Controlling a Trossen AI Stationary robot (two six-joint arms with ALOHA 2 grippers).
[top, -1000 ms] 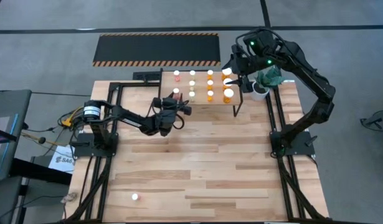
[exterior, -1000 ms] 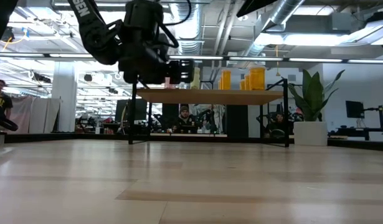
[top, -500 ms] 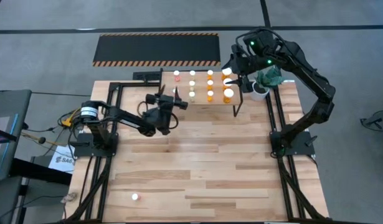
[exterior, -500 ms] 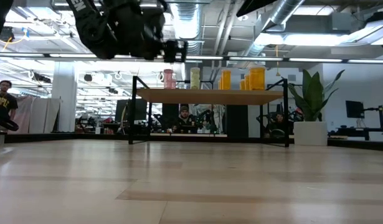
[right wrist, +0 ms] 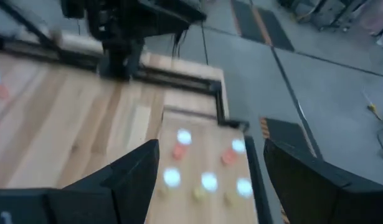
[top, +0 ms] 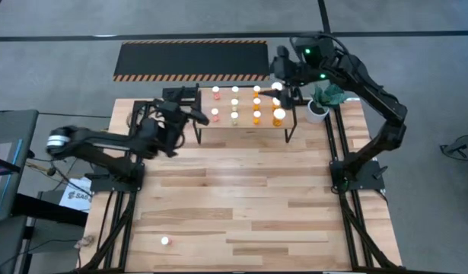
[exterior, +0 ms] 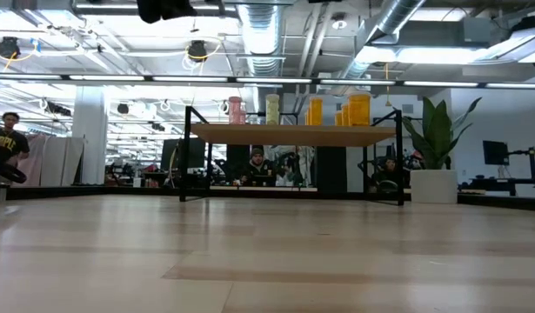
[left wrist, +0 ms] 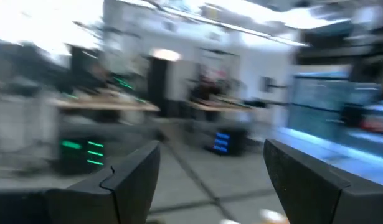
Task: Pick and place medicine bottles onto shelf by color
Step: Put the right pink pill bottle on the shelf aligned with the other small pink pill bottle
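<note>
While bottles [top: 246, 105] fill shelf [top: 245, 126] | left gripper [top: 189, 114] open beside it | right gripper [top: 278, 76] open above

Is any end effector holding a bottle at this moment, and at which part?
Nothing is held. The left end effector is open and empty, and so is the right end effector, above the shelf.

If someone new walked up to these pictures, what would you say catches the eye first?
Most striking is the small wooden shelf at the table's far edge, with white-capped medicine bottles standing on it in rows: pink, pale yellow, then orange. The right end effector hovers over the shelf's orange end, next to a potted plant, and the left end effector sits just off the shelf's other end. One lone bottle lies near the table's front.
</note>
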